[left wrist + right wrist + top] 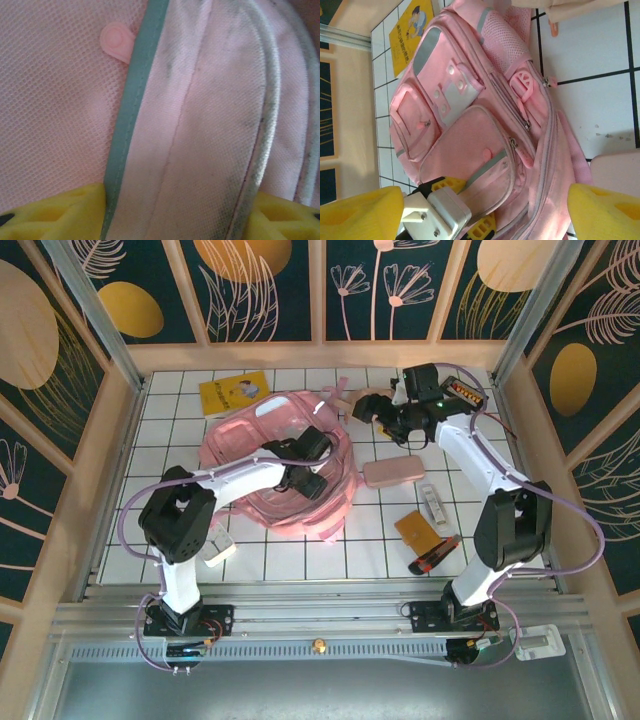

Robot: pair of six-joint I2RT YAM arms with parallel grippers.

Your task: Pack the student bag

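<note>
Left wrist view puts our left pincer [167, 212] spread wide, nothing clamped, with the green-trimmed seam [132, 105] of the backpack [240, 440] running between its fingers. We judge the step is opening the backpack, so we close squarely and deep on that seam before lifting, or the cloth may slip. Our right pincer [482, 212] hangs wide open and empty, the backpack just below and ahead of it.

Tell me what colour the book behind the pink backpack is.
The book is yellow with a printed figure, clearest in the right wrist view.
</note>
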